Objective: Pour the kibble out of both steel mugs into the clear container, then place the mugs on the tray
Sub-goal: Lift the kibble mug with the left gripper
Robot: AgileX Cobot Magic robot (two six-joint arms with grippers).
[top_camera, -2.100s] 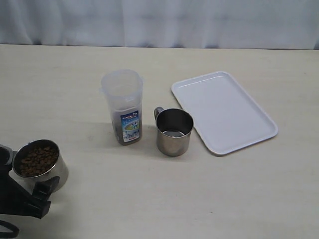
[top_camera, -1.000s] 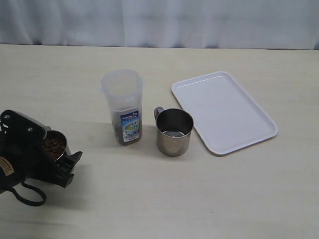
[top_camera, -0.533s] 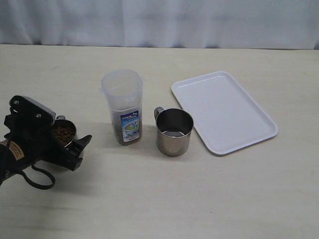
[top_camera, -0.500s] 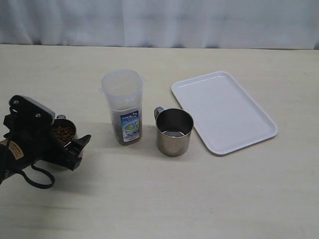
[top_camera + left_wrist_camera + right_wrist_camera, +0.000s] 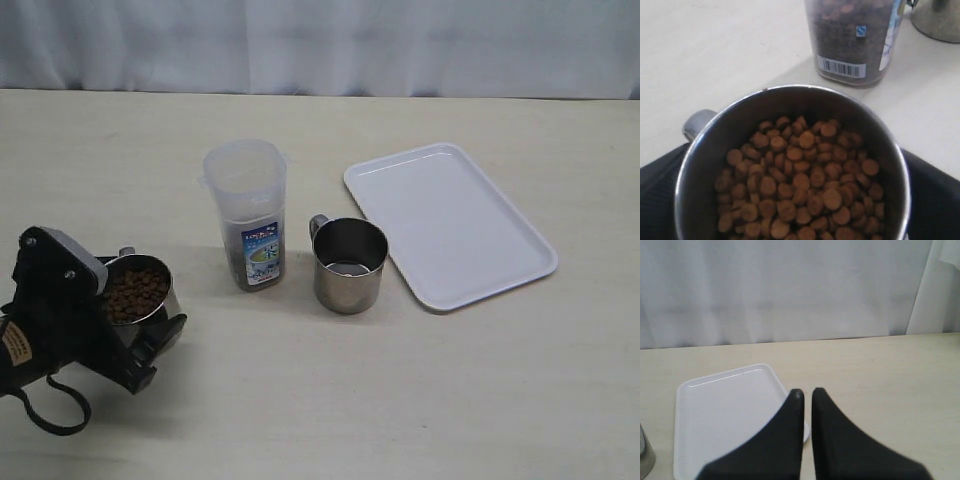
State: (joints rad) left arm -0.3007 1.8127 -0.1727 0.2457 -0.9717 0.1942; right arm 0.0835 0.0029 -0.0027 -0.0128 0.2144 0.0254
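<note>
While the left gripper (image 5: 142,312) hugs the full mug (image 5: 790,102) in wide jaws, maybe just off the table (image 5: 420,400), the upright container (image 5: 247,205) stands close ahead, so this arm is nearer. The right gripper (image 5: 803,395), pinched shut, hangs near the tray (image 5: 715,410).

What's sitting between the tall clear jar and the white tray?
A shiny steel mug stands between the clear container and the tray, a little nearer the camera. The exterior view shows it.

White tray (image 5: 450,225), brown kibble (image 5: 800,185)
</note>
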